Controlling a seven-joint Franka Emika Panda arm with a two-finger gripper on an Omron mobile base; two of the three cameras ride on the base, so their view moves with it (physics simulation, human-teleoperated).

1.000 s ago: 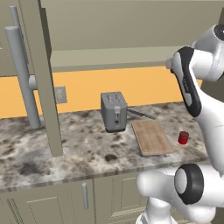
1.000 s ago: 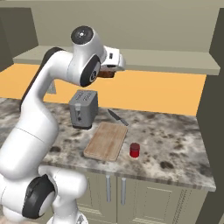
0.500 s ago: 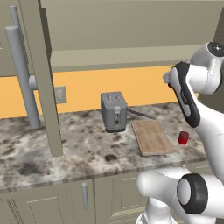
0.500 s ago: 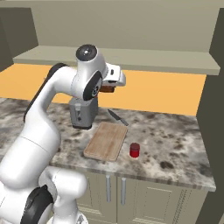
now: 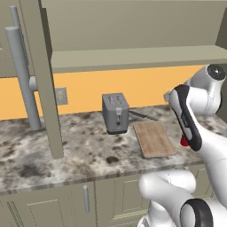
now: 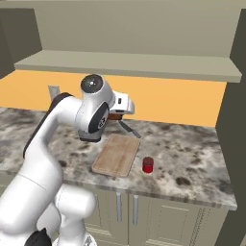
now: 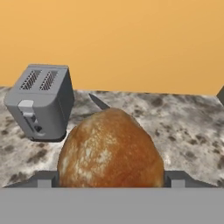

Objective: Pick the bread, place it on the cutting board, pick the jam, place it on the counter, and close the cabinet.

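Lower now, my arm has swung down from the shelf — gripper point(image 7: 109, 186) wide, clamped on the bread point(image 7: 110, 148), above the right side of the cutting board point(image 6: 115, 154); I'd shift slightly left, then lower gently

Kitchen, rendered. Marble-patterned countertop point(image 5: 80, 155) along an orange back wall; toaster point(image 5: 115, 113) near its rear edge; olive wall cabinet point(image 5: 40, 66) above; panelled low cupboards point(image 6: 158, 216) beneath its front edge.
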